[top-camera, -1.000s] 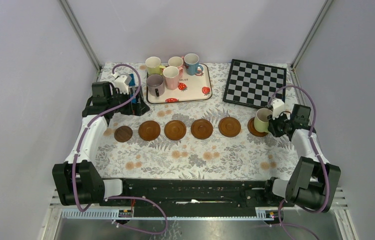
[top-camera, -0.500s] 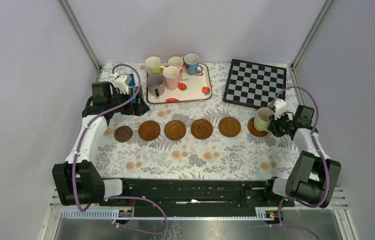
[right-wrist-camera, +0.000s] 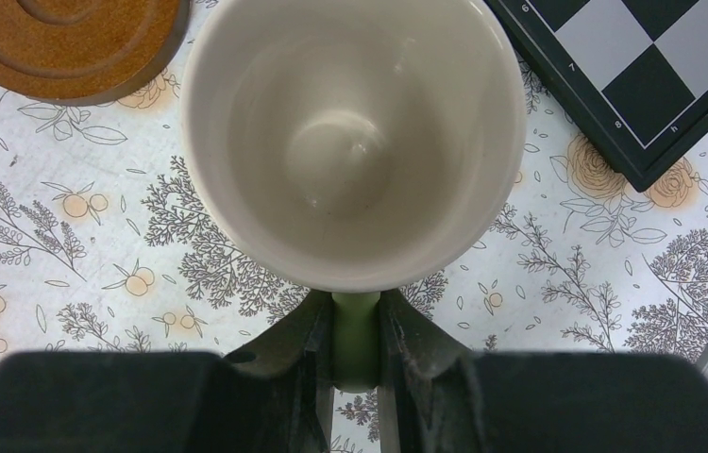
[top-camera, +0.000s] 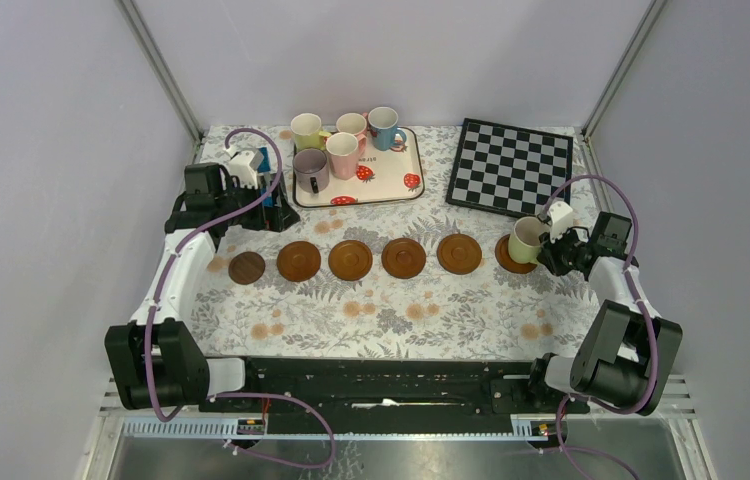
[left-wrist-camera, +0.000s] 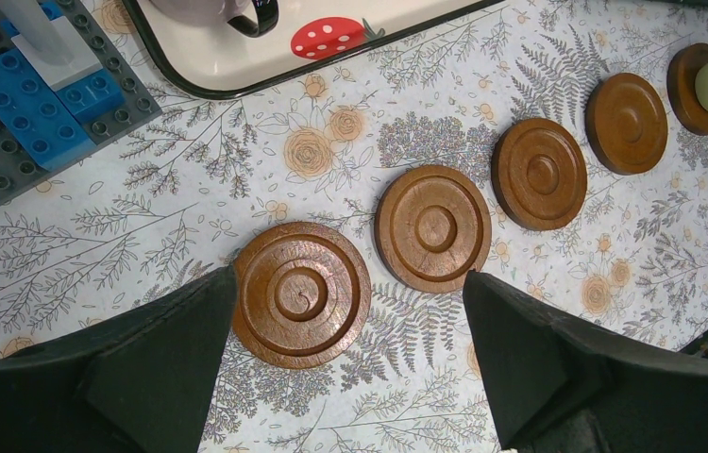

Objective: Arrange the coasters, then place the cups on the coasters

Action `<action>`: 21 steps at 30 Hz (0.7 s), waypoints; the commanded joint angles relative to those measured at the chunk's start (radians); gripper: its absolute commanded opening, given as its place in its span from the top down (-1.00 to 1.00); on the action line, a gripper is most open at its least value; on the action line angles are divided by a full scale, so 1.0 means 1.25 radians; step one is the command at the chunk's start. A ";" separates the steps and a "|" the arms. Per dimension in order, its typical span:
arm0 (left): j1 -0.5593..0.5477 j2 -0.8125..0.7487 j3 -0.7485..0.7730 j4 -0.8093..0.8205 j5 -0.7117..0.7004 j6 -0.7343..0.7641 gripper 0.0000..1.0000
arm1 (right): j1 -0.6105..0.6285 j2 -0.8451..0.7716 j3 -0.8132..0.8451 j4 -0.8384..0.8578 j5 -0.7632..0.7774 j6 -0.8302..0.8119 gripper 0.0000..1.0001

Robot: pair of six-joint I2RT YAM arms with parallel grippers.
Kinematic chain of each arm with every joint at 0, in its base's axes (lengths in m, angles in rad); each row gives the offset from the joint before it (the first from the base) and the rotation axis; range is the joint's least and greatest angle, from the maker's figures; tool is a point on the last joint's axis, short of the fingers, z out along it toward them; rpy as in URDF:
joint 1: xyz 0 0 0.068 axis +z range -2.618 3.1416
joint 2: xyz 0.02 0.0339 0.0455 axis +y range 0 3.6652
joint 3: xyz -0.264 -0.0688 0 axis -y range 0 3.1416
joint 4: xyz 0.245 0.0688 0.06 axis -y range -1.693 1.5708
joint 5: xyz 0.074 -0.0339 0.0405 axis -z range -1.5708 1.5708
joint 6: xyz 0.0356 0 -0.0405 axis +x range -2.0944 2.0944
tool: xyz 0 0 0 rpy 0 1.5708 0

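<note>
Six coasters (top-camera: 351,259) line the middle of the table (top-camera: 401,310) in a row. The right gripper (top-camera: 548,247) clamps the handle of the pale green cup (top-camera: 525,240) at the rightmost coaster (top-camera: 503,256), near the right edge. The left gripper (left-wrist-camera: 348,283) gapes wide near the left edge.

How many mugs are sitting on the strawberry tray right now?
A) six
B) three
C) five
C: five cups stand on the tray, while the sixth, a green cup, is off it, gripped by its handle in the right end effector.
</note>
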 commanded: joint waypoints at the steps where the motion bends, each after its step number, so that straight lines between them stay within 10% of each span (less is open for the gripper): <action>1: 0.005 0.002 0.007 0.040 0.008 -0.004 -0.98 | -0.004 -0.006 0.003 -0.001 -0.040 -0.025 0.52; 21: 0.005 -0.001 0.009 0.036 0.007 -0.003 -0.98 | -0.004 0.049 0.042 -0.042 -0.079 -0.042 0.37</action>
